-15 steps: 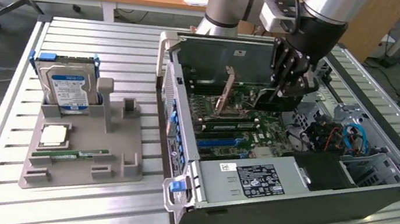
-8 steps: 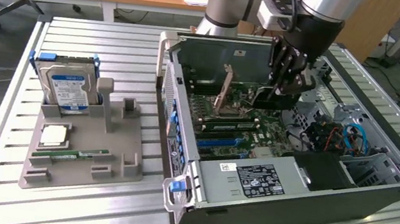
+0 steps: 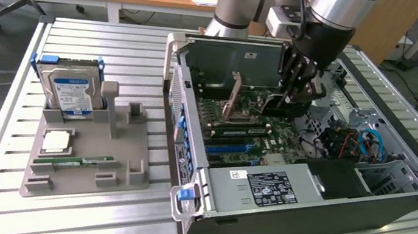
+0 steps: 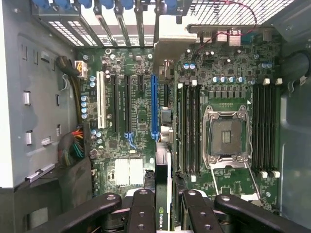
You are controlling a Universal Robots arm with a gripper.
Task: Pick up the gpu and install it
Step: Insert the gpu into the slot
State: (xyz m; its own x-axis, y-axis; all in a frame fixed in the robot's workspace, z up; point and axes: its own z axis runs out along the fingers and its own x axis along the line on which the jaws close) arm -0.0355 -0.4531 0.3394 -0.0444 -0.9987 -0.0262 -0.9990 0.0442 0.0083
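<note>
We look at the computer case (image 3: 301, 222) through two cameras. The exterior one sits high and well back from the case, looking down at a slant across the counter (image 3: 95, 224). It takes in the whole case and the arm (image 3: 334, 12) rising behind it. The wrist one hangs close over the case's open side and faces the motherboard (image 4: 141, 111) squarely, past the gripper (image 4: 165, 193) clamped on the gpu (image 4: 162, 216). Both views share that motherboard and the case's inner walls.
</note>
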